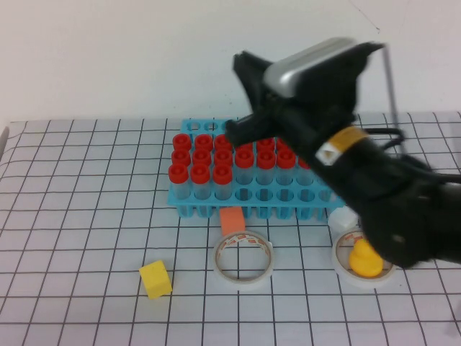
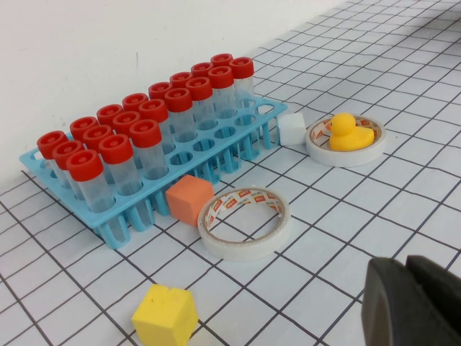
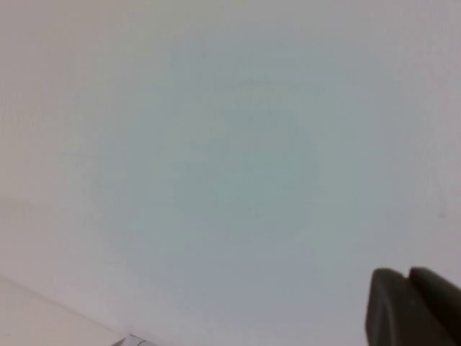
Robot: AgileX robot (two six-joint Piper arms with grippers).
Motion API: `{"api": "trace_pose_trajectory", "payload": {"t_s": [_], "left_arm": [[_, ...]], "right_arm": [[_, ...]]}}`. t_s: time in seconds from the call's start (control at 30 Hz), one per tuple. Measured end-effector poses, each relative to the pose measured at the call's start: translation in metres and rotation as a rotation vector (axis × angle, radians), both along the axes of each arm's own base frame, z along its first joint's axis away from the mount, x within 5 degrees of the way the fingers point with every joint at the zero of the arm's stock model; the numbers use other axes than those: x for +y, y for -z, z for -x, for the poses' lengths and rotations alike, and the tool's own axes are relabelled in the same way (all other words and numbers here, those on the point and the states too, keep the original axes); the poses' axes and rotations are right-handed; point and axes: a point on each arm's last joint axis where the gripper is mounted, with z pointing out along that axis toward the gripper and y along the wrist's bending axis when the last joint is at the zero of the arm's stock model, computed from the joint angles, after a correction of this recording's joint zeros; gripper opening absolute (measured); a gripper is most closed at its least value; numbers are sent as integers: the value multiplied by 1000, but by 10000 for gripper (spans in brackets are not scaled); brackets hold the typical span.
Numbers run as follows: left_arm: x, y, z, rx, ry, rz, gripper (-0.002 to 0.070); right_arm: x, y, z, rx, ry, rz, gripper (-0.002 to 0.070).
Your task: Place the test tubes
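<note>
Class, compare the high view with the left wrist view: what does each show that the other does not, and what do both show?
High view only: the right arm stretched over the right end of the blue rack, its right gripper shut, facing the wall. Left wrist view only: the left gripper, shut, over the table in front of the rack. Both: the rack of red-capped test tubes, orange cube, yellow cube, two tape rolls, the yellow duck inside one.
</note>
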Motion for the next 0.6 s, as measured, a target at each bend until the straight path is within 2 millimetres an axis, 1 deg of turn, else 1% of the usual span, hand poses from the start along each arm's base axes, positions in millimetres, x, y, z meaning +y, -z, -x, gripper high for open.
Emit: {"api": "trace_pose_trajectory", "payload": {"t_s": [0.1,0.2,0.4,0.6], "left_arm": [[0,0,0,0,0,0,-1],[0,0,0,0,0,0,-1],[0,0,0,0,0,0,-1],[0,0,0,0,0,0,-1]], "right_arm": [[-24,-19,29,13,-6,6,8],[-45,-27,55,60,-15,40,1],[-84,-29,104,169,-39,125,-1],[-114,-25,144,263,-72,238,-1]]}}
